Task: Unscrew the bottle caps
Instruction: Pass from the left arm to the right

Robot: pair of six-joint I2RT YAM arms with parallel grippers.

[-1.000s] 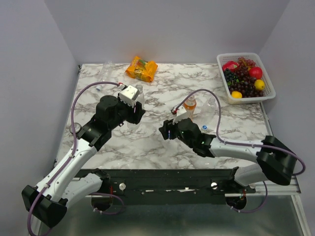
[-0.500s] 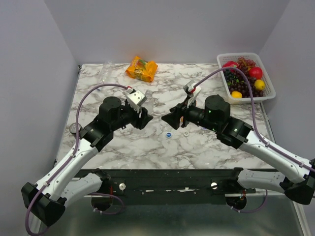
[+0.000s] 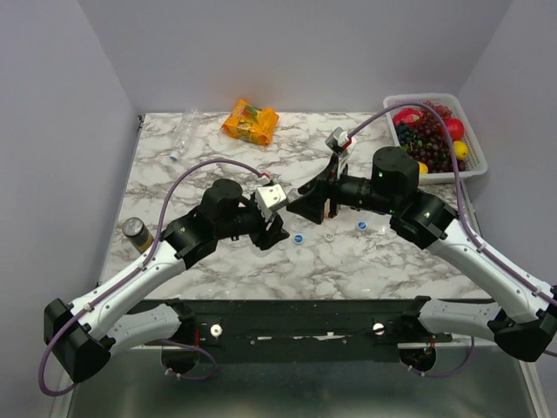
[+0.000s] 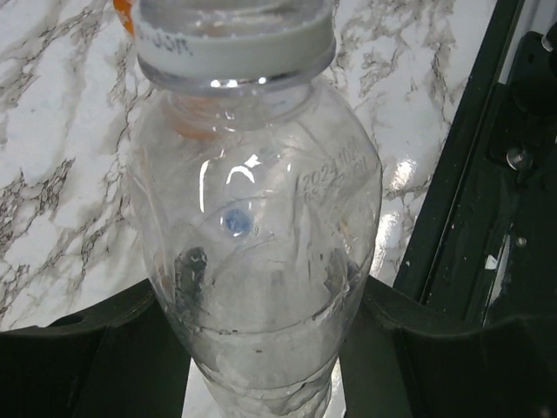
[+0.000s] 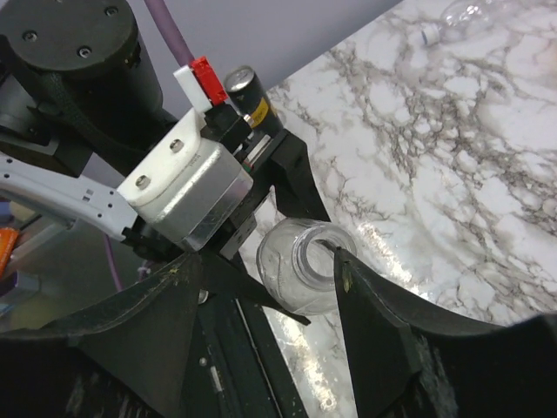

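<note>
My left gripper (image 3: 280,228) is shut on a clear bottle (image 4: 261,261), gripped low on its body, with a white ring round its neck. In the right wrist view that bottle (image 5: 300,266) points its mouth at the camera, and the mouth has no cap on it. My right gripper (image 5: 270,259) stands open round the neck, its right fingertip (image 5: 344,261) touching the rim. The two grippers meet at mid-table, the right gripper (image 3: 306,207) just behind the left. Three loose caps lie on the marble: a blue cap (image 3: 298,238), a white one (image 3: 329,235) and a second blue cap (image 3: 361,225).
Another clear bottle (image 3: 180,139) lies at the back left. An orange snack packet (image 3: 251,120) sits at the back middle. A white basket (image 3: 477,161) of fruit is at the back right. A dark can (image 3: 135,232) stands near the left edge.
My left arm has swung right and nearer with the bottle. The right gripper has come in to meet it and its jaws have widened.
</note>
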